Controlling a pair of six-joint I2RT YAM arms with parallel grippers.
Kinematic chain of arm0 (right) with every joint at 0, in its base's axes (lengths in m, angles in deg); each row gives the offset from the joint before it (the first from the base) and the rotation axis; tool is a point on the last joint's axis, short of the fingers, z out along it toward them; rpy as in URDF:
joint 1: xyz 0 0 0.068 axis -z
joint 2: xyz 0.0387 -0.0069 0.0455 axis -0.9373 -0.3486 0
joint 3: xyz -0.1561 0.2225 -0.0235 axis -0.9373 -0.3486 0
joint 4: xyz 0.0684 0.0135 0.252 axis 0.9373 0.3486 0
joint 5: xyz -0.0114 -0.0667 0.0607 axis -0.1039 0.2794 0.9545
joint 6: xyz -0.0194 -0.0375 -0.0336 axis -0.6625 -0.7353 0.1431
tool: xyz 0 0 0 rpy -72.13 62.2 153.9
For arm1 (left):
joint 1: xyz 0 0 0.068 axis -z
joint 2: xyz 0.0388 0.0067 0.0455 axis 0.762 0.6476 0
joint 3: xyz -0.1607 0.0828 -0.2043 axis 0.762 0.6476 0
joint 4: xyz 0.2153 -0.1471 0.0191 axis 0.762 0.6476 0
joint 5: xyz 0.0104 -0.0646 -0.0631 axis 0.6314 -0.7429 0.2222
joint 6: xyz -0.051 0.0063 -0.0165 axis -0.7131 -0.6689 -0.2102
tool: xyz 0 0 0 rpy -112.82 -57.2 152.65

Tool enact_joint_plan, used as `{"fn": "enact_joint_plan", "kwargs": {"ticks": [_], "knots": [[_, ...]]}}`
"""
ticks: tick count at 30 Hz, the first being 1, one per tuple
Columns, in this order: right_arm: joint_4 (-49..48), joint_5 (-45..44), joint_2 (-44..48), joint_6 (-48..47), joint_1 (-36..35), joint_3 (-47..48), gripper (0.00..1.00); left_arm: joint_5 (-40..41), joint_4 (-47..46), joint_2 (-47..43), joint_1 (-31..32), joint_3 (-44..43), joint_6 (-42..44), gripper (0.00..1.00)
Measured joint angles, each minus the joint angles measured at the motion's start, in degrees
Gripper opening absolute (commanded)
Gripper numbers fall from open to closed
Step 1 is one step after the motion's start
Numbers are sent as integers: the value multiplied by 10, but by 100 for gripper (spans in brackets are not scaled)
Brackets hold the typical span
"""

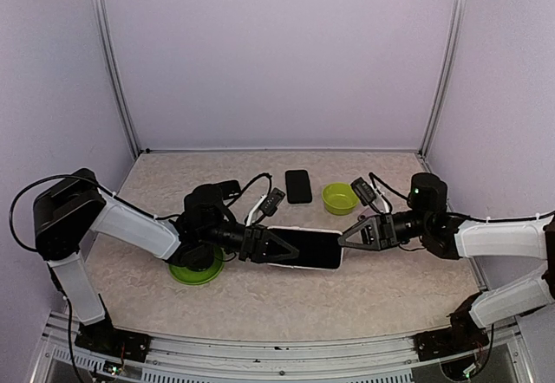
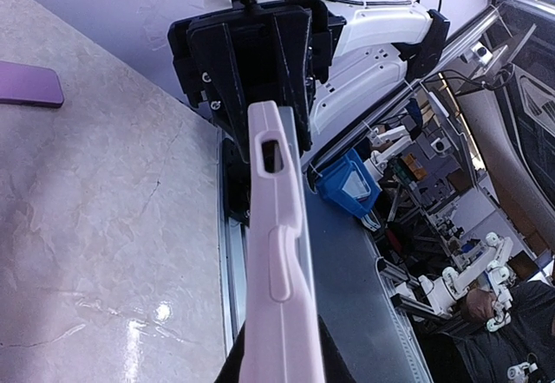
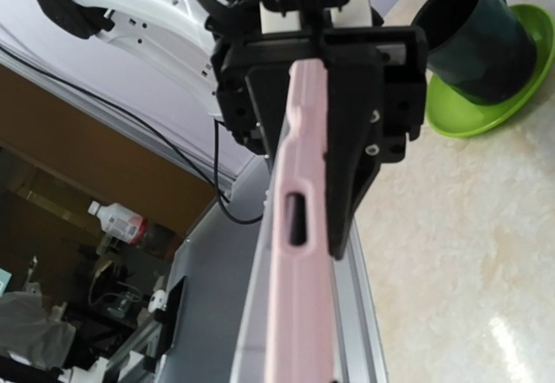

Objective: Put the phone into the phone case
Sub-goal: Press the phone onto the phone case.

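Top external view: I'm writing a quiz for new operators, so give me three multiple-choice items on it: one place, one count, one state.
1. Where does the loose black phone lie?
A. At the near edge, between the arm bases
B. Toward the back, just left of the small green bowl
C. Inside the right gripper

2. How many green dishes are on the table?
A. One
B. Two
C. Four

3. What is the state of the phone case?
A. Lying untouched at the back wall
B. Standing upright in the bowl
C. Clamped at one end by the left gripper, with the right gripper at its other end

Answers:
1 B, phone and bowl sit side by side at the back.
2 B, the bowl plus the green plate.
3 C, the case spans the gap between both grippers.
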Motion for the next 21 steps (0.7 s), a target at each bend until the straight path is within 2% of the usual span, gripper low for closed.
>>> {"fn": "enact_joint_plan", "kwargs": {"ticks": [7,10,13,17,21], "knots": [[5,2,-1,-9,0,3,7,5,17,-6,0,0,11,0],[26,-5,-1,-22,0,10,1,10,30,-10,0,0,14,8],[54,-16,-1,-42,0,18,0,16,40,-11,-2,0,18,10],[104,-40,0,-73,0,34,0,28,56,-15,-3,0,26,0],[160,-70,6,-109,-2,50,0,43,76,-17,-3,-3,38,0]]}}
